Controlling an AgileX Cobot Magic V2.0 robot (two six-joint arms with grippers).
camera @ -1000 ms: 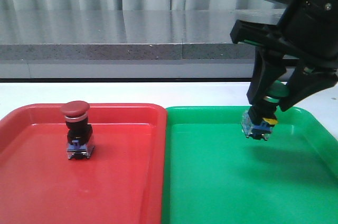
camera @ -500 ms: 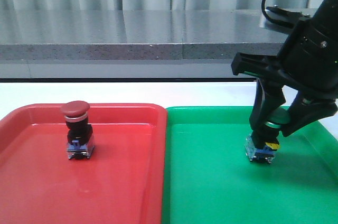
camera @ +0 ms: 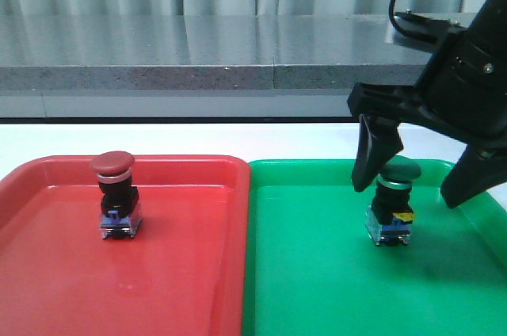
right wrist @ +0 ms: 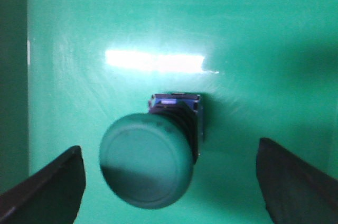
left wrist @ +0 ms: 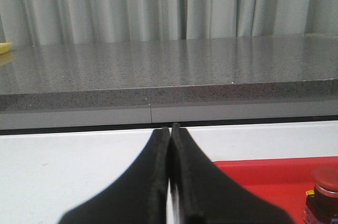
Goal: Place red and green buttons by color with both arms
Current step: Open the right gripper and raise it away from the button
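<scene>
**Green button released onto the green tray**

Since half a second ago, the right end effector (camera: 424,169) has been spread wide: its fingers, previously closed around the green button (camera: 390,209), are now seen well clear of it on either side. The button itself has been left where it was lowered, whereas a full second ago it was held tilted above the tray floor.

The green button is seen standing upright on the green tray (camera: 317,288), toward the tray's far side, with its green cap on top, a silver collar beneath, then a black body and a blue base. In the right wrist view, the cap (right wrist: 145,160) is shown between the two black fingers (right wrist: 50,187), with open tray floor visible on both sides and no contact with either finger.

The red button (camera: 116,200) is seen upright on the red tray (camera: 158,288), in its far left portion, unchanged in place across the frames. The two trays are set side by side, edges touching, on the white tabletop (camera: 198,138).

In the left wrist view, the left end effector (left wrist: 170,176) is shown with its fingers pressed together and nothing between them, above the tabletop just beside the red tray's far edge. The red button is partly visible at the picture's edge (left wrist: 322,195).
</scene>
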